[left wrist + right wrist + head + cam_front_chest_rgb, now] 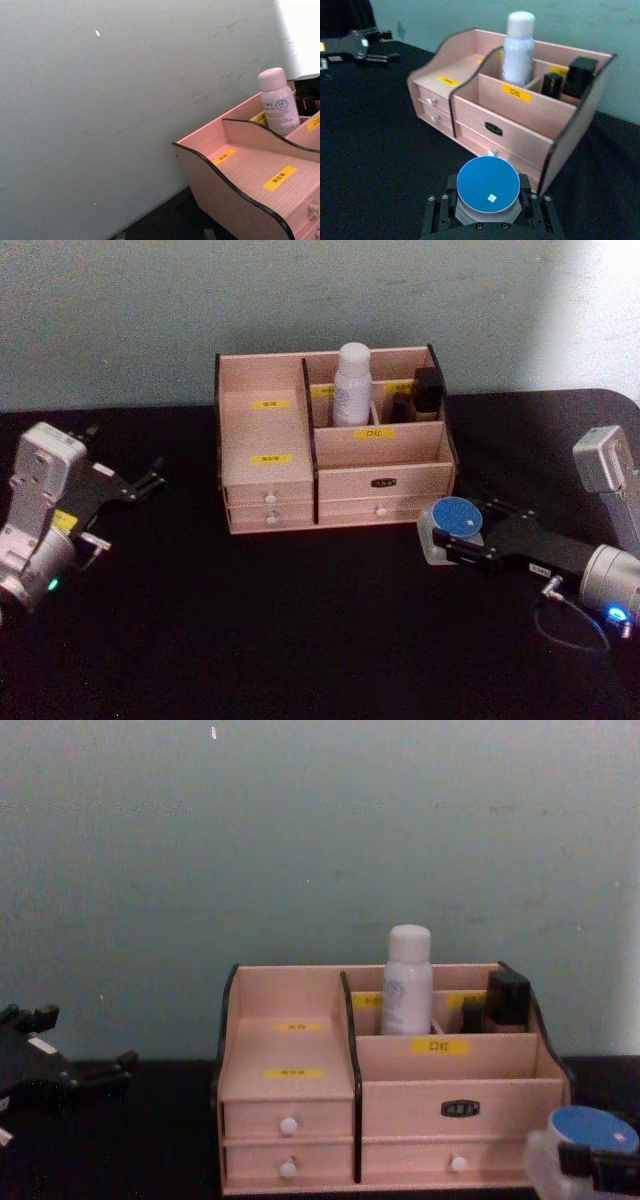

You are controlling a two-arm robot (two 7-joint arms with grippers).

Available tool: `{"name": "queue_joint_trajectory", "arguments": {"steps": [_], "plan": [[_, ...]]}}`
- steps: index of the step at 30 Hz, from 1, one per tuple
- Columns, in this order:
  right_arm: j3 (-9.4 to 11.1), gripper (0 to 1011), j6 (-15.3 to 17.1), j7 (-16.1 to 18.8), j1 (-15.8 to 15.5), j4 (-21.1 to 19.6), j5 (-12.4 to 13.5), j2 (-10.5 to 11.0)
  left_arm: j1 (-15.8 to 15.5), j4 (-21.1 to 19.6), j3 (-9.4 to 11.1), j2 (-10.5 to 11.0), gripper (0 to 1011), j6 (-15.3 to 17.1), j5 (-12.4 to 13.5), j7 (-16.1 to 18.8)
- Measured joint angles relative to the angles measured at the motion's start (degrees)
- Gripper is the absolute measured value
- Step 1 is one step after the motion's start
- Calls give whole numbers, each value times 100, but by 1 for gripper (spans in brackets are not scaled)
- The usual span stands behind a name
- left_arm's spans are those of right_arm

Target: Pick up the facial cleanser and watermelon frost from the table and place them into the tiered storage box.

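Black worktop (pixel 300 640) under a pale green wall (pixel 150 320): the storage box (pixel 260 425) sits mid-frame in the head view. The white bottle (pixel 351 385), likely the cleanser, already stands upright in a rear compartment. Your right gripper (pixel 447 538), at lower right, is clamped on the blue-lidded jar (pixel 455 517), probably the watermelon frost, just before the box's right front corner. Lift it above the front wall before moving in. Keep it level and release low inside a free compartment. Your left gripper (pixel 152 477), fingers apart, idles at mid-left.
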Motion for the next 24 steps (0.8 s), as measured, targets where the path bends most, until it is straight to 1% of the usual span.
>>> {"name": "queue_joint_trajectory", "arguments": {"steps": [5, 6, 10, 12, 16, 19, 24], "plan": [[-135, 712, -8, 138, 138, -86, 38, 45, 0, 0, 0, 0, 1001, 0, 0, 0], [-135, 712, -8, 138, 138, -86, 38, 45, 0, 0, 0, 0, 1001, 0, 0, 0], [-310, 712, -33, 254, 351, -97, 37, 35, 0, 0, 0, 0, 1001, 0, 0, 0], [-363, 712, -36, 288, 427, -94, 38, 19, 0, 0, 0, 0, 1001, 0, 0, 0], [-505, 712, -36, 343, 629, -57, 42, -45, 0, 0, 0, 0, 1001, 0, 0, 0], [-653, 712, -20, 377, 856, 20, 28, -133, 0, 0, 0, 0, 1001, 0, 0, 0], [-825, 712, 3, 400, 1093, 115, 10, -251, 0, 0, 0, 0, 1001, 0, 0, 0]]}}
